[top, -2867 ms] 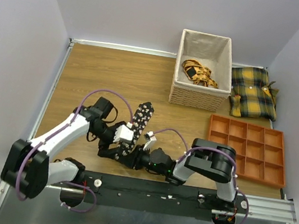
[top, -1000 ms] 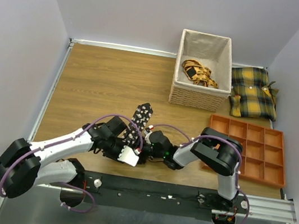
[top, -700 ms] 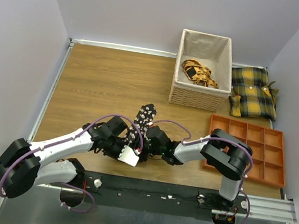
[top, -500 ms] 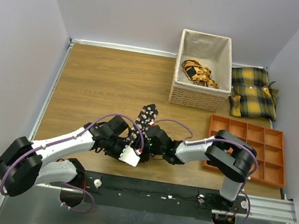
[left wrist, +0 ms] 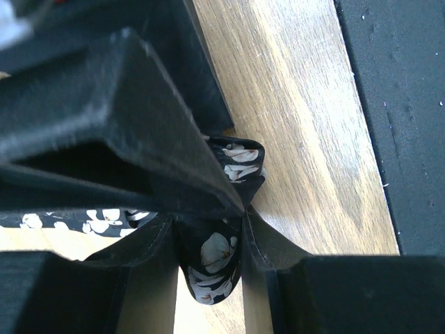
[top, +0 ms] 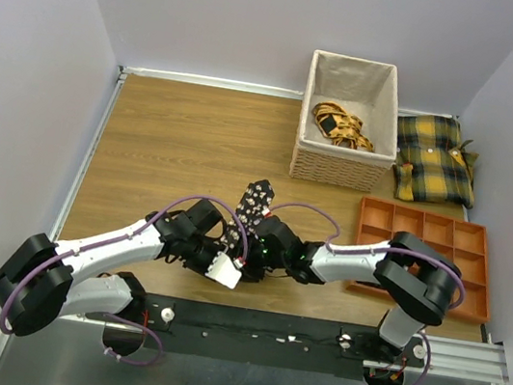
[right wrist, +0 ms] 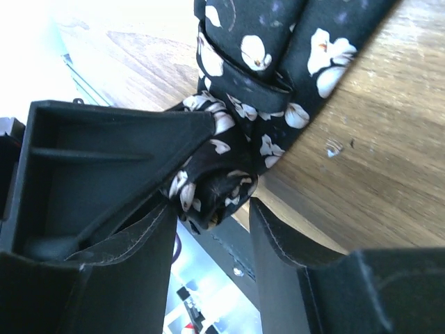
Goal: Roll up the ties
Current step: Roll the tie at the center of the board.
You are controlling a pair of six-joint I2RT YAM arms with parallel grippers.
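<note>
My left claw [left wrist: 208, 233] is clamped on a folded part of the flowered black tie [top: 257, 199], low on the wooden desk [top: 178, 131] near its front edge. The tie's free end lies flat, pointing away toward the wicker basket [top: 337, 166]. Just to the right, my right claw [right wrist: 212, 209] has its fingers apart around the tie's rolled end; whether they press it, I cannot tell.

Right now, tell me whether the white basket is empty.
No, an orange patterned bundle lies inside the basket.
</note>
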